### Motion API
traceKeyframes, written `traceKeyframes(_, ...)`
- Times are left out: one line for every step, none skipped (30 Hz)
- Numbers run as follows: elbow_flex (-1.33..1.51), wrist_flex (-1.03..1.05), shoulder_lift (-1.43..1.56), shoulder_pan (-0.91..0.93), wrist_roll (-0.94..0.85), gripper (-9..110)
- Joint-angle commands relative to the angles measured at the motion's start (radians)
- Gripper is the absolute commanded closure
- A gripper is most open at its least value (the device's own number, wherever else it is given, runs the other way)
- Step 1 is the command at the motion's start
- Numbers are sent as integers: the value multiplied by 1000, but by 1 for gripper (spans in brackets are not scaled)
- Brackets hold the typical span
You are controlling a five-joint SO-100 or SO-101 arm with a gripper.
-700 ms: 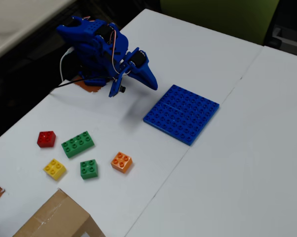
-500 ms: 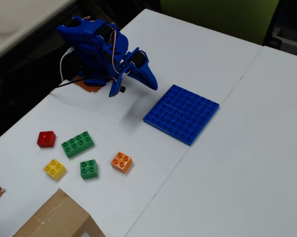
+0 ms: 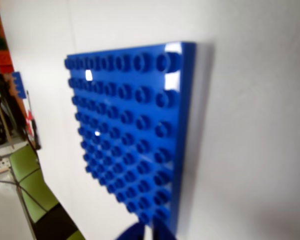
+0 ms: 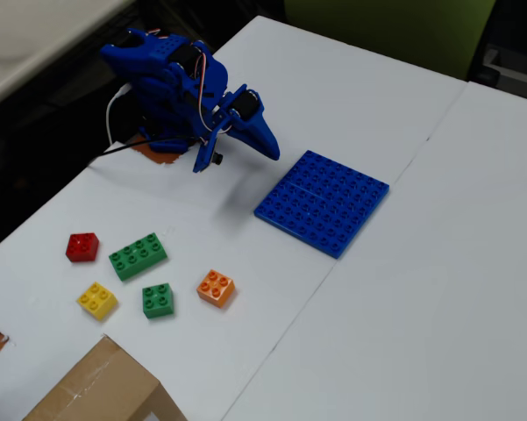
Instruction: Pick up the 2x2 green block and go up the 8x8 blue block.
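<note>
The 2x2 green block [image 4: 158,301] rests on the white table at the lower left of the fixed view, between a yellow and an orange brick. The 8x8 blue block [image 4: 323,202] lies flat near the table's middle, and it fills the wrist view [image 3: 130,130]. My blue arm is folded at the back left. Its gripper [image 4: 270,149] points down-right, shut and holding nothing, a short way left of the blue block and far from the green block. In the wrist view only the blurred gripper [image 3: 146,234] tips show at the bottom edge, close together.
A red brick [image 4: 82,247], a long green brick [image 4: 138,256], a yellow brick [image 4: 97,300] and an orange brick [image 4: 216,288] surround the green block. A cardboard box [image 4: 101,390] sits at the bottom left. A seam [image 4: 351,237] splits the two tabletops.
</note>
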Motion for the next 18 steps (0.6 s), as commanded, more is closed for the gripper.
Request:
traceKeyframes(6,-20,8,-6,-12,101)
traceKeyframes(6,-20,8,-11,-21,101)
traceKeyframes(6,-20,8,-21,-40,100)
traceKeyframes(6,-21,8,-25,-129,100)
traceKeyframes(6,-23,8,-25,-324,101)
traceKeyframes(6,-28,8,-25,-468,101)
traceKeyframes(6,-38,8,-21,-574,101)
traceKeyframes(6,-38,8,-21,-701,101)
traceKeyframes(6,-26,8,-21,-848,101)
traceKeyframes(6,-14,8,-20,-956,101)
traceKeyframes(6,8,8,-15,-1080,101)
traceKeyframes(6,31,8,-12,-1206,101)
traceKeyframes(6,48,8,0,-1312,101)
traceKeyframes(6,64,8,12,-1410,101)
traceKeyframes(6,87,8,28,-1511,101)
traceKeyframes(6,104,8,44,-1594,101)
traceKeyframes(6,117,8,58,-1663,101)
traceKeyframes(6,132,8,74,-1727,101)
